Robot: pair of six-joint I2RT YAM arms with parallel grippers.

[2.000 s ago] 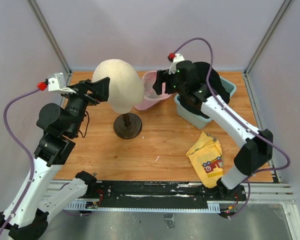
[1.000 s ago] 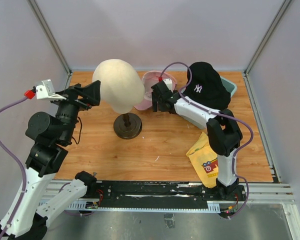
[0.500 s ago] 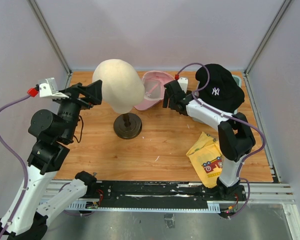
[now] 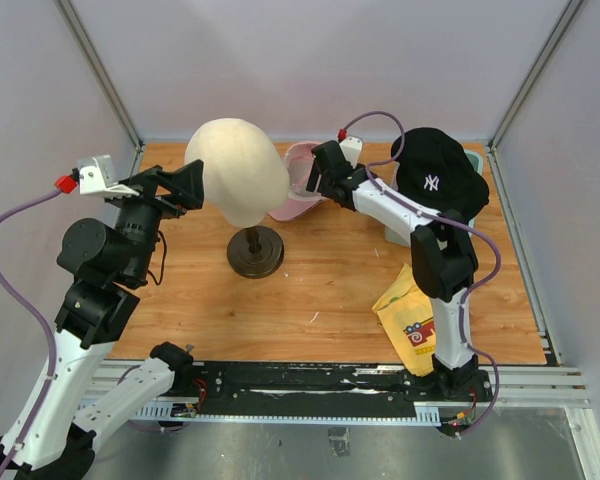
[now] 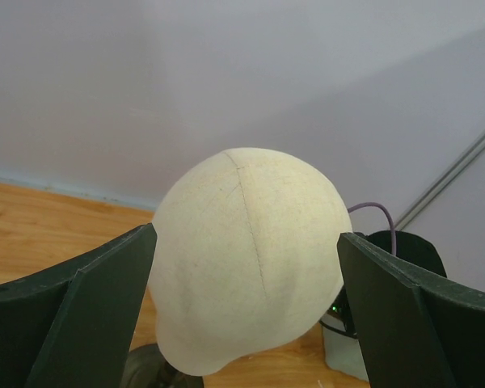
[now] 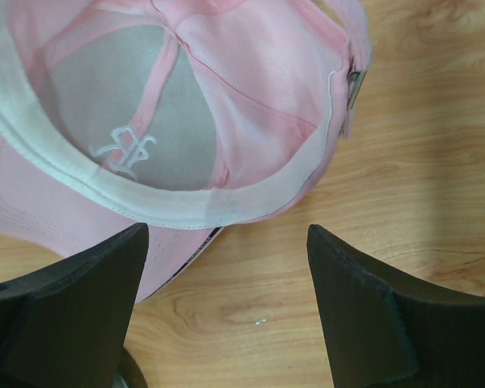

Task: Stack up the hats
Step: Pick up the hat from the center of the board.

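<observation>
Closest to the bases, on the right, a yellow cloth (image 4: 412, 315) with red print lies crumpled on the wooden table (image 4: 320, 290); further in, around the middle, there's the dark round stand (image 4: 255, 251) with the cream mannequin head (image 4: 238, 170) on top of it.

The left gripper (image 5: 246, 236) is up at head height on the head's left side; its fingers are spread really wide and have hold of nothing; in the wrist view the head fills the gap between them, and I can't tell if either finger actually touches it.

Just past the head on its right, the pink cap (image 6: 186, 121) lies upside down on the wood, with its hollow and white sweatband facing up; part of it is hidden behind the head in the top view.

The right gripper (image 6: 226, 234) is right over the pink cap's rim, fingers wide apart and gripping nothing, one tip over the cap and the other over bare wood.

Far right corner: the black cap (image 4: 438, 180) with the white logo sits crown up on a pale teal bin (image 4: 395, 236), well apart from the pink one; so the two aren't stacked.
</observation>
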